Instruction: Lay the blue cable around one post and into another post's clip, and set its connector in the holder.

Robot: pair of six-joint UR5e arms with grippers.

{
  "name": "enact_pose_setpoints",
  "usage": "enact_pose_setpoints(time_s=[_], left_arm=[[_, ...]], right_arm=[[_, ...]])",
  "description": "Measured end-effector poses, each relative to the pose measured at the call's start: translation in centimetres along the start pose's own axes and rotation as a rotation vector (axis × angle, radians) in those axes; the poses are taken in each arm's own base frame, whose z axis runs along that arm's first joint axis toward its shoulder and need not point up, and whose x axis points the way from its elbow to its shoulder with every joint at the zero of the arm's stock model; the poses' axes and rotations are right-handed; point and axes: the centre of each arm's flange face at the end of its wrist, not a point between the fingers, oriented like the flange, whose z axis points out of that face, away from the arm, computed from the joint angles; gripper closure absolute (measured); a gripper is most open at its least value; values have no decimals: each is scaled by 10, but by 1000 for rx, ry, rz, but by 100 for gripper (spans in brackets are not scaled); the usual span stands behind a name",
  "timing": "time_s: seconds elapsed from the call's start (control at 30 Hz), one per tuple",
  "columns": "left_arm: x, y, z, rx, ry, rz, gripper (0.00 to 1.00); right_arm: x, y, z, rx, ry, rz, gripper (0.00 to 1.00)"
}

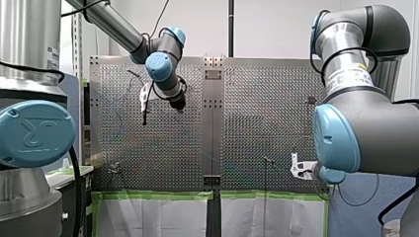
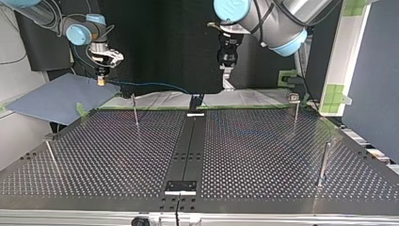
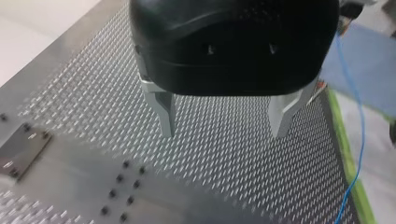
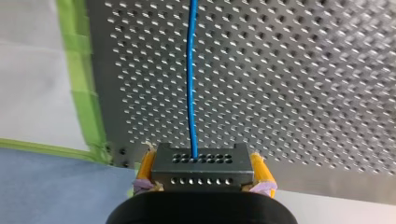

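Beyond the worktop's (image 2: 263, 155) far edge in the top view, my right arm's jaws clamp the connector (image 4: 201, 167), blue cable (image 4: 190, 74) trailing ahead; my left arm's jaws hang spread, empty. Best practice, presumably: hold the cable taut while carrying it toward a post (image 2: 135, 112).

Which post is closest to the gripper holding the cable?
The thin post left of the middle strip in the top view, by the far edge: my right gripper holds the connector just beyond it. The others stand farther off.
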Motion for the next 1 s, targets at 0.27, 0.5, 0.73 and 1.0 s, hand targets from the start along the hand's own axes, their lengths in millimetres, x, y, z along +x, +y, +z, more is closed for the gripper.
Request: enact_pose_setpoints(time_s=[0.27,0.5,0.73,1.0], left_arm=[[35,-35,5,128,37,-45,0],[51,-66,10,200,27,-60,0],[61,-110,13,308,7,-96,0],[75,-157,14,405,-25,-126,0]], right_arm=[[5,1,-1,-4,9,1,100],[-2,1,-2,-5,3,1,100],[-7,0,-4,-4,-4,0,100],[-8,0,-4,-3,-2,-1,100]])
